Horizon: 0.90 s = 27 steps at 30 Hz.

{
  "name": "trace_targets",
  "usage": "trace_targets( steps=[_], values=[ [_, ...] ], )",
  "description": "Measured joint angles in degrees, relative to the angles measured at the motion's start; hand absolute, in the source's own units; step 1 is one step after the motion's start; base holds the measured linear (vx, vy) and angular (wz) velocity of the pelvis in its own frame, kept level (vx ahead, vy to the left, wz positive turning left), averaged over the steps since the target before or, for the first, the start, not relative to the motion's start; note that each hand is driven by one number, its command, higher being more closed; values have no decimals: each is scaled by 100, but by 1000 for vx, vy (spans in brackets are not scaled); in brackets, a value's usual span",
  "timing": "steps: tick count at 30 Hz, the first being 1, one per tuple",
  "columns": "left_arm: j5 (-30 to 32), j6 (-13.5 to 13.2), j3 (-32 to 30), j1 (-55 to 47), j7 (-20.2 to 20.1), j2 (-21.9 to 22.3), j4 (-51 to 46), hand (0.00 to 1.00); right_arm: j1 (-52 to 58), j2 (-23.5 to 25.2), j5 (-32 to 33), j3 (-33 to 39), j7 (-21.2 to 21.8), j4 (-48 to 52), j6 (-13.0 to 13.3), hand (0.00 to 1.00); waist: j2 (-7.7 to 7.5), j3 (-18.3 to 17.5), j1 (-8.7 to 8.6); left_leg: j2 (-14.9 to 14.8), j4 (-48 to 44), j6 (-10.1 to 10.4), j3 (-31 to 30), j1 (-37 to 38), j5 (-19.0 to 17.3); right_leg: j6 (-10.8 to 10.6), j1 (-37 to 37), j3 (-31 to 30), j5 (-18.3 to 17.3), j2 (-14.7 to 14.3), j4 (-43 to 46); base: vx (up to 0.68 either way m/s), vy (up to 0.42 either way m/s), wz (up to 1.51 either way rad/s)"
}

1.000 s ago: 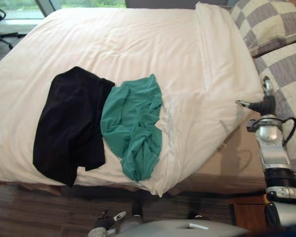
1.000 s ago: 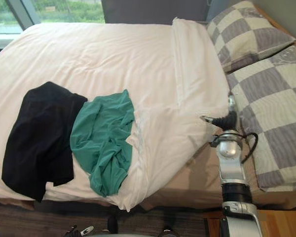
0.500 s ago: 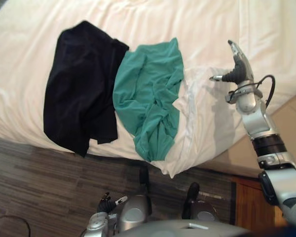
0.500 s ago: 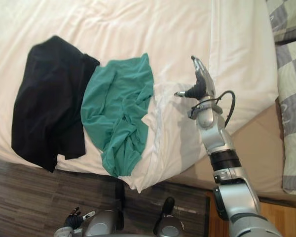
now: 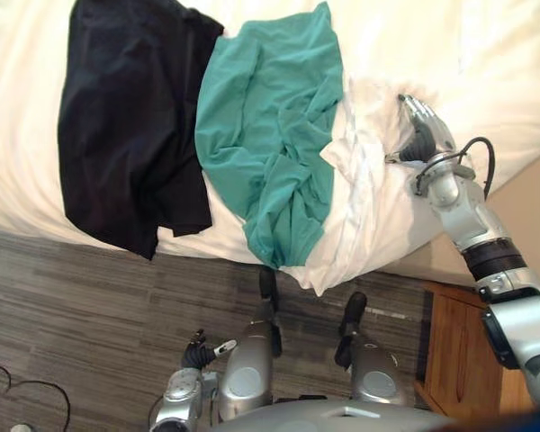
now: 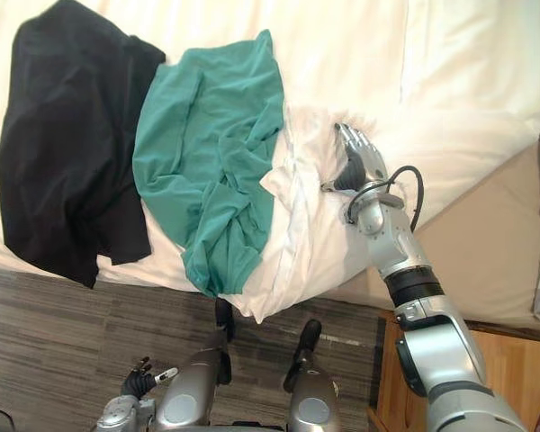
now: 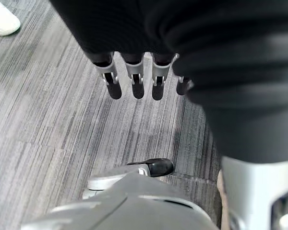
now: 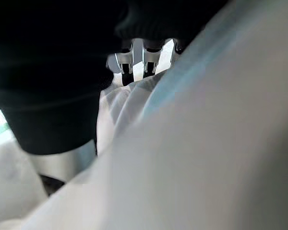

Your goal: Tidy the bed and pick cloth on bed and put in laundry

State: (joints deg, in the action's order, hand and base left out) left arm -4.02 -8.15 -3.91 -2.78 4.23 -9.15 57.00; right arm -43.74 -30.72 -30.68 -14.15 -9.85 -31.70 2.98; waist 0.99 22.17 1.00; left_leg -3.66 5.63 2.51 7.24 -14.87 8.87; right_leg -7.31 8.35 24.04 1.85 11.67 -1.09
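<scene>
Right hand (image 6: 358, 162) rests on the white duvet (image 6: 342, 54), grip unclear; green cloth (image 6: 211, 144) lies just left, stretched away from the robot.

A bedroom: a bed (image 6: 486, 234) with a white duvet (image 6: 342, 54), black garment (image 5: 117, 117) and green garment (image 5: 270, 117) on it.

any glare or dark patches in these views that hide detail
Left eye view: white duvet glares along the top, folds lost; black cloth too dark to read. Right wrist view: duvet in grey shade close before the right robot hand.
</scene>
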Motion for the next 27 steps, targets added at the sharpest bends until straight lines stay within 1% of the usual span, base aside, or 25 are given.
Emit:
trace_targets(
  steps=[2,5,8,13,16,18,20,23,24,25,26,27],
  values=[
    [-54,-1,150,67,-1,-47,4,0,-235,-95,-6,-219,-1,-167,48,100,10,6,16,14,0,0,16,-29,0,-2,65,-96,9,15,3,51,22,-9],
    [-161,-1,278,185,0,-40,29,0,-408,-163,-72,-299,-4,-199,50,100,24,14,11,13,1,0,8,-58,0,-1,110,-124,8,16,21,13,10,-4],
    [-164,-6,335,226,3,-61,32,0,-450,-109,-120,-296,-57,-298,50,100,32,19,12,43,2,1,-4,-67,-1,-1,115,-113,5,1,22,0,0,0],
    [-164,0,333,226,11,-55,34,0,-355,-29,-116,-154,-58,-307,32,100,26,22,16,61,2,8,-44,-4,-6,-9,21,-88,-10,10,11,11,10,5],
    [-161,4,327,226,11,-53,28,0,107,133,-89,209,-74,-79,10,100,-6,27,0,63,2,40,-66,142,-29,-19,-168,-10,-53,16,9,33,8,9],
    [-154,19,320,225,3,-54,31,0,530,273,10,485,-92,256,-8,100,-59,28,-5,58,3,73,-53,247,-55,-23,-274,-12,-72,15,8,32,5,-1],
    [-132,50,257,212,-4,-63,31,0,1162,611,159,951,-180,732,-7,100,-140,-18,-9,54,3,111,16,360,-93,-25,-344,-67,-89,19,8,36,9,-12],
    [-79,144,90,187,-4,-81,43,0,1868,983,351,1230,-278,1171,-8,100,-288,-108,-88,55,3,125,134,528,-139,-43,-445,-175,-104,34,6,43,10,-21],
    [39,179,65,159,-3,-120,49,0,2254,1184,366,1380,-297,1325,-2,100,-378,-221,-139,54,3,133,179,621,-173,-54,-512,-228,-129,36,6,33,10,-16],
    [75,184,43,143,-3,-129,52,0,2358,1245,380,1423,-303,1350,-4,100,-410,-287,-164,53,3,134,187,624,-179,-58,-511,-244,-136,36,6,44,8,-15],
    [137,236,-3,129,-3,-141,50,0,2712,1411,466,1578,-322,1453,-6,100,-466,-452,-179,48,3,130,222,677,-211,-61,-539,-277,-151,34,6,42,4,-11],
    [140,248,-42,127,-5,-133,50,0,2834,1472,474,1635,-337,1473,-8,100,-490,-486,-180,43,3,129,254,730,-227,-59,-577,-292,-155,34,5,50,4,-21]
  ],
)
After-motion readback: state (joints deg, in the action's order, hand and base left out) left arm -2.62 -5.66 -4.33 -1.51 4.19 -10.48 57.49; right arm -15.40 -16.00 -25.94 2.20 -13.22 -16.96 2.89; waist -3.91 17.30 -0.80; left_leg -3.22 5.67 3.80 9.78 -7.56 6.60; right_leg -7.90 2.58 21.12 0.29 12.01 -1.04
